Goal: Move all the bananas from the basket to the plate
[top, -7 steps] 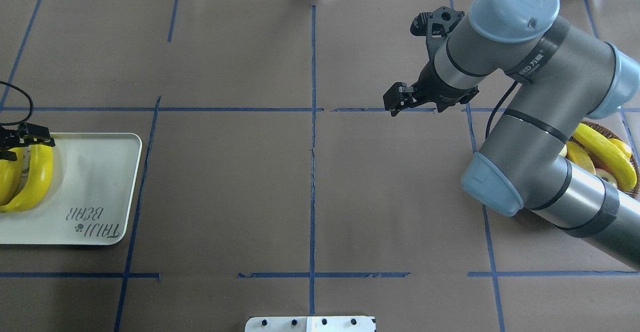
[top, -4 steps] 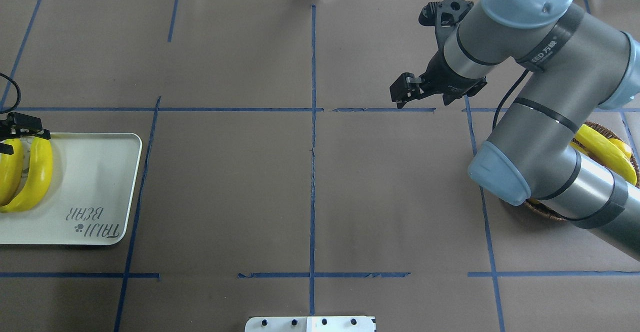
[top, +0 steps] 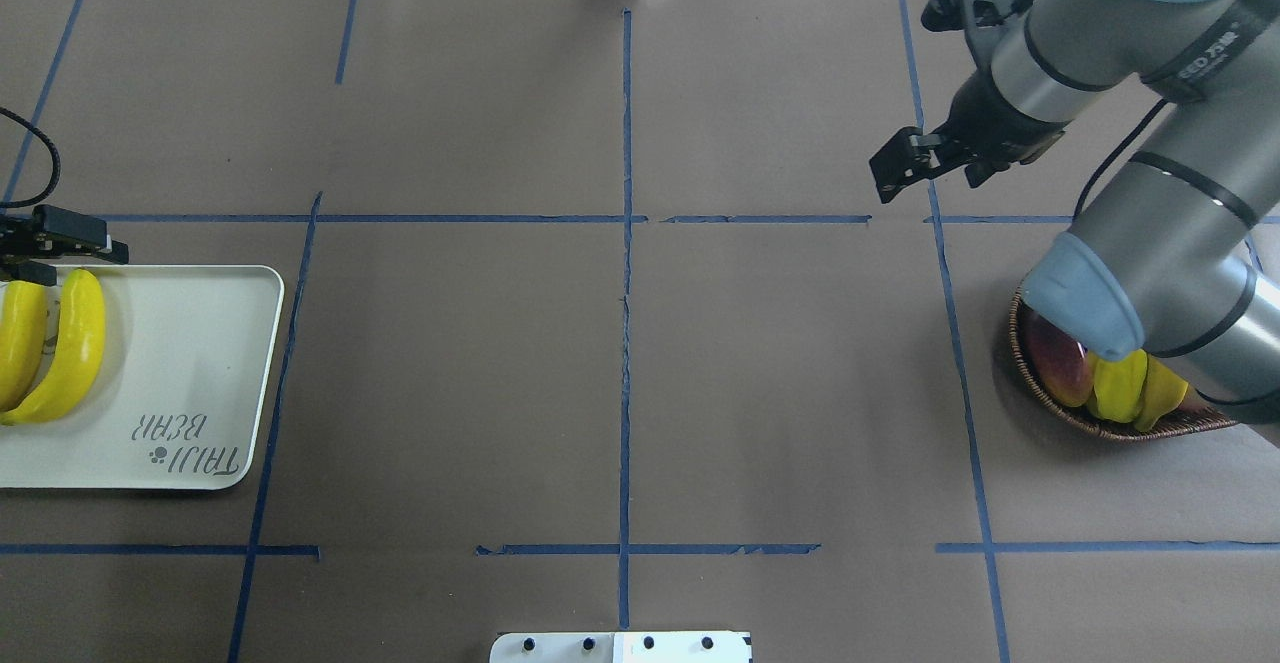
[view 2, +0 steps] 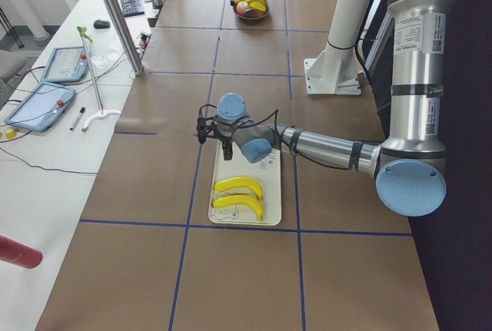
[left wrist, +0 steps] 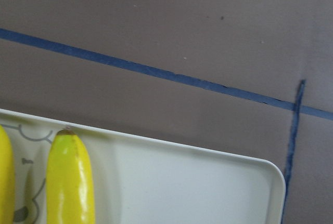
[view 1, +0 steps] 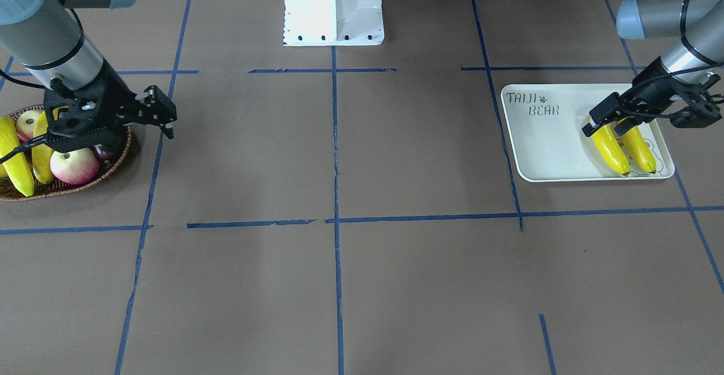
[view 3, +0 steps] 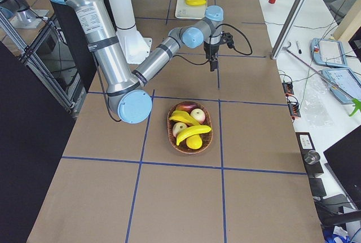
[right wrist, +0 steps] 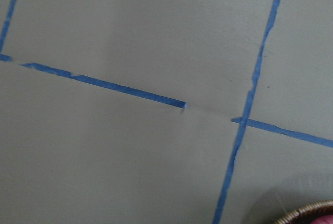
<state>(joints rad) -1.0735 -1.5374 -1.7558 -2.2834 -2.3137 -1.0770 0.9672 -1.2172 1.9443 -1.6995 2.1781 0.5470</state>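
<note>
Half the job is judged done. On the plate [top: 180, 363] two bananas [top: 78, 343] are laid side by side; in the basket [view 3: 172, 141] two more lie among apples [view 1: 70, 166]. The right gripper [top: 895, 168] is held empty near the basket (parted). It should be lowered across a banana's middle, apples avoided. The left gripper [top: 60, 243] is spread, holding nothing, at the plate's edge.
</note>
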